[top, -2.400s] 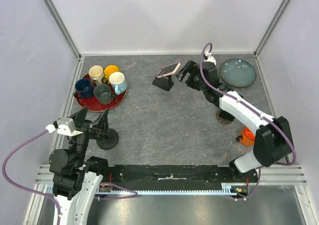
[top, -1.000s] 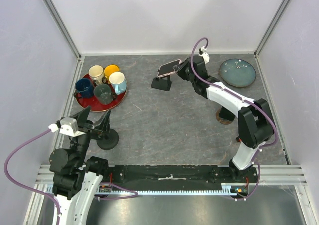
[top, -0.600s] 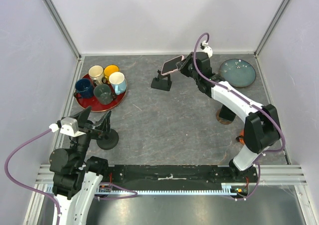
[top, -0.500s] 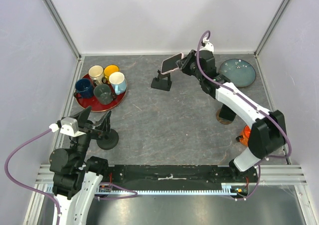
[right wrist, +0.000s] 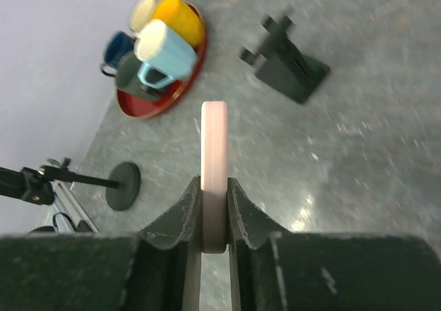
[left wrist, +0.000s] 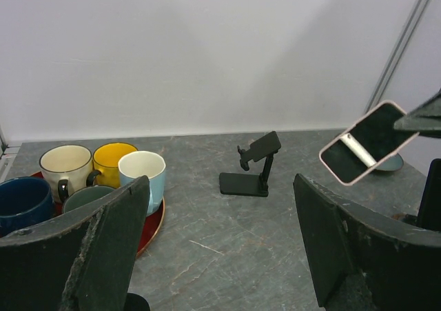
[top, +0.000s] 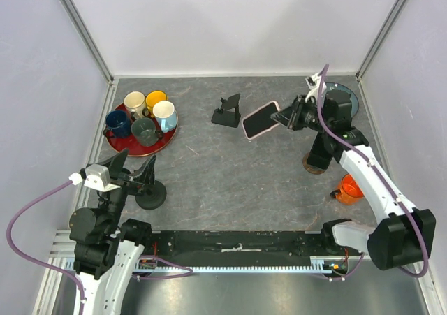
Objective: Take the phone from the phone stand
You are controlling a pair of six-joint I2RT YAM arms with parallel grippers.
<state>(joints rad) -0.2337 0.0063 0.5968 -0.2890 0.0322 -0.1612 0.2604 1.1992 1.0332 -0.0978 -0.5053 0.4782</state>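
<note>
Phone (top: 260, 120): 1, pink-cased, clamped by its end in right pincer (top: 285, 117), aloft, just right of empty black phone stand (top: 228, 111). Left pincer (top: 133, 170) spread, grasping nothing. Judgement: lower phone level onto table (top: 230, 168), firm clamp until contact, well apart from stand.

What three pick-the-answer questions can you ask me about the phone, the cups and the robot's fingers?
1. Where is the phone?
A) sitting on the phone stand
B) up in the air, gripped by the right fingers
C) nowhere in view

2. How many cups sit on the red tray?
A) three
B) five
C) seven

3. How are the left fingers?
A) open, holding nothing
B) shut on a cup
C) shut on the phone

Answers:
1 B, the right fingers pinch its edge and the phone stand is bare.
2 B, five cups crowd the tray.
3 A, the left wrist view shows them wide apart with nothing between.
</note>
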